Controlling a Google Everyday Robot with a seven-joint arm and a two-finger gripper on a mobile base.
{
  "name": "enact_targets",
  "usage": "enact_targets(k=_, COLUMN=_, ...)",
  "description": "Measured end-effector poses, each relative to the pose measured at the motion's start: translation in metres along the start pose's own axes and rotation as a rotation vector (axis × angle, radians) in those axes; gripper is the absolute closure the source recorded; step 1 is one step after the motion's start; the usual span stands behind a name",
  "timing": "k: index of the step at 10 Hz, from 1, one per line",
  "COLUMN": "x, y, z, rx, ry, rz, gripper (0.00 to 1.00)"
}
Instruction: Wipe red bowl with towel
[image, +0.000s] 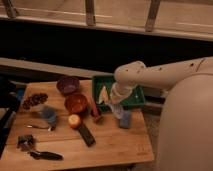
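The red bowl stands upright on the wooden table, left of centre. My gripper hangs from the white arm over the table's right part, at the front edge of a green tray, a short way right of the bowl and not touching it. A pale, cloth-like thing, possibly the towel, shows just under the gripper next to a blue object. I cannot tell whether the gripper holds it.
A purple bowl stands behind the red one. A small red item, an orange fruit and a black remote lie in front. A blue cup, dark grapes, a spoon and tools are on the left.
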Motion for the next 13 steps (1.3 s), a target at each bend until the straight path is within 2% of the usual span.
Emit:
enact_targets(k=1, x=-0.018, y=0.008, z=-0.004, rx=-0.025, ry=-0.042, rz=-0.023, gripper=1.00)
enact_targets(k=2, x=-0.040, y=0.020, z=-0.005, rx=-0.080, ry=-0.099, rz=-0.058, gripper=1.00)
enact_targets(k=4, x=-0.054, y=0.027, z=-0.007, rx=-0.115, ry=-0.139, rz=-0.078, gripper=1.00)
enact_targets(k=7, x=-0.050, y=0.023, z=-0.006, rx=-0.116, ry=-0.135, rz=-0.069, gripper=1.00)
enact_targets(k=10, x=-0.038, y=0.000, z=-0.011, rx=-0.112, ry=-0.144, rz=-0.077, gripper=1.00)
enact_targets(k=13, x=-0.054, y=0.013, z=-0.010, rx=-0.121, ry=-0.178, rz=-0.131, gripper=1.00)
